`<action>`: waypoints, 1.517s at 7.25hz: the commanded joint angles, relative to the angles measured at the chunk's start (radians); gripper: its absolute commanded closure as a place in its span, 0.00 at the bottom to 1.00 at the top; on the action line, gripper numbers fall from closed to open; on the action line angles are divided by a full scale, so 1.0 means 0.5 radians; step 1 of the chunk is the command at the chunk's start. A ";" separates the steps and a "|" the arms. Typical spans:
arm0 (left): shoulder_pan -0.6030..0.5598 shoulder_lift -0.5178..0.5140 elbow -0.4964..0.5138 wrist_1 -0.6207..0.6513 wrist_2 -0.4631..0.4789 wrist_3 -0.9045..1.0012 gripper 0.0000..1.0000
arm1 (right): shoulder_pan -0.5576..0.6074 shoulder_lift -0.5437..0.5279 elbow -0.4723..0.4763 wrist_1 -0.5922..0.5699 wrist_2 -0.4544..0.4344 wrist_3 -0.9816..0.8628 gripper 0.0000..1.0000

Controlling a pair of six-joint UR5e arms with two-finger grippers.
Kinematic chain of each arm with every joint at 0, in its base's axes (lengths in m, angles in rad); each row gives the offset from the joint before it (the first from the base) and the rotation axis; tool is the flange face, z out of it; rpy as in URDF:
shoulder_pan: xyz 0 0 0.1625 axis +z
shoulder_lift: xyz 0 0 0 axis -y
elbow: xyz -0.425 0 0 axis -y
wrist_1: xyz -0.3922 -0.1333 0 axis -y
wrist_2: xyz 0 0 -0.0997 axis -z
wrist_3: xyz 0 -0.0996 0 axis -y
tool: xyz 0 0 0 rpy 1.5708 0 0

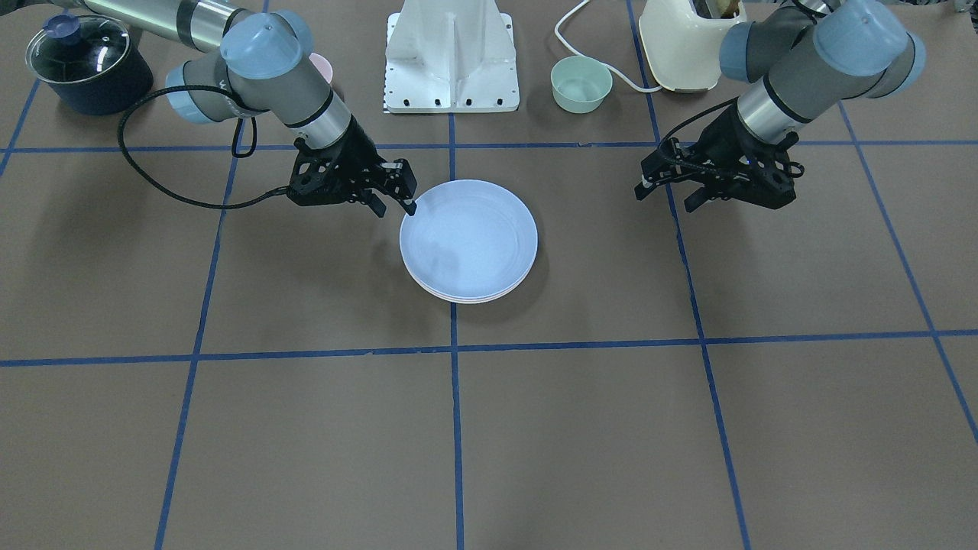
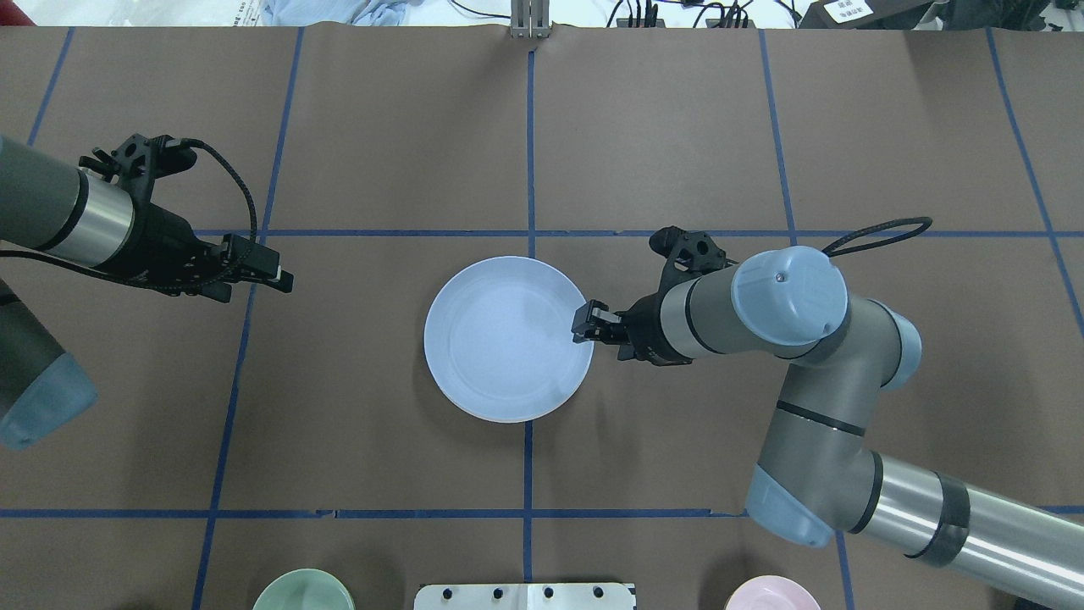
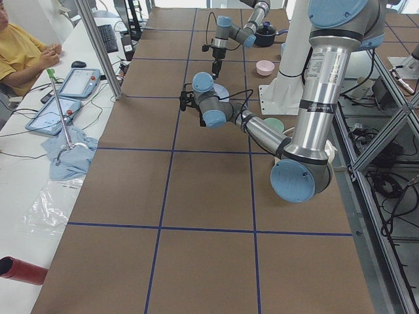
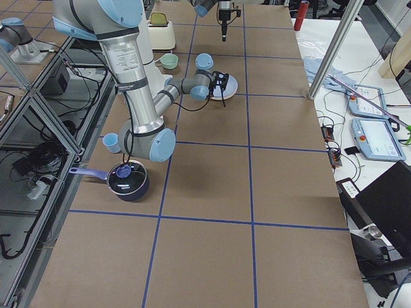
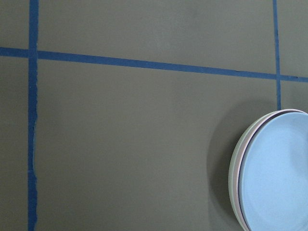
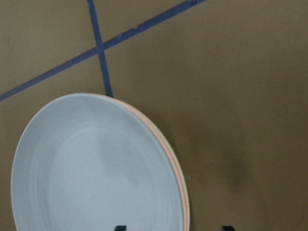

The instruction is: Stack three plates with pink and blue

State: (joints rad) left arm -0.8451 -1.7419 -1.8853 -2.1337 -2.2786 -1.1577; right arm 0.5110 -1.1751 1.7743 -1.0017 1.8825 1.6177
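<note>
Right gripper (image 1: 396,205): in the wrist view the fingers (image 6: 120,227) stand well apart and hold nothing. The near rim of the blue plate (image 1: 468,238) lies below them.

The blue plate tops the stack just ahead of the tool. The pink plate (image 6: 166,144) and cream plate (image 6: 188,216) lie under it, showing only as thin edges at one side. I judge the stacking done.

Hazard one: if I draw the tool back low, a finger could catch the rim and slide the blue plate off centre. Hazard two: closing lower down would pinch the rim and tip the plate on lift-off. A straight rise first looks safest to me.

Left gripper (image 1: 671,195): well beyond the stack, over bare table (image 1: 306,428), fingers apparently apart, empty.

Writing: I find none legible on plates or tools.
</note>
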 commanded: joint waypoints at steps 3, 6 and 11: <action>-0.346 0.295 0.009 0.006 -0.005 0.831 0.01 | 0.706 -0.495 0.010 -0.003 0.556 -0.670 0.00; -0.848 0.440 0.226 0.012 -0.142 1.680 0.01 | 1.403 -0.733 -0.005 -0.540 0.861 -2.068 0.00; -1.307 0.367 0.396 0.429 -0.220 2.346 0.01 | 1.926 -0.739 -0.024 -1.341 0.861 -3.257 0.00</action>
State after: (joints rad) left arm -1.4817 -1.5449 -1.6883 -1.9600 -2.3890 -0.0057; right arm 1.4426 -1.5358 1.7637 -1.6425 2.3041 0.0271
